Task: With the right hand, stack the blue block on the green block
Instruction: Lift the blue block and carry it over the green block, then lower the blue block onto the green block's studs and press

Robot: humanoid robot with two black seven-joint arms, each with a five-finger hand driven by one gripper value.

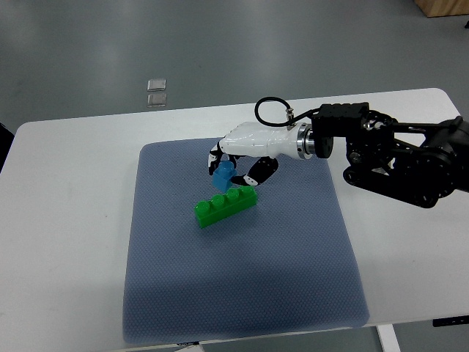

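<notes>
Progress: you have the blue block (223, 177) lifted and carried to the green block (225, 206); it is not yet seated on the studs, as far as this view lets you judge.
Left to do: lower the blue block onto the green one, press it home, then let go and pull away.
Blue block: pinched in your right robot hand (236, 170), tilted, hanging just above the green block's far edge, near its middle studs. Whether the two are touching you cannot tell from here.
Green block: lies flat on the grey mat (242, 293), around the mat's centre, its long axis running from about 8 o'clock to 2 o'clock.
Robot hand state: fingers curled down and closed around the blue block, thumb side towards 5 o'clock.
Arm pose: your right arm (403, 161) comes in from 3 o'clock, roughly level across the desk (66, 220), wrist straight, palm facing down.
Left arm: not visible.
</notes>
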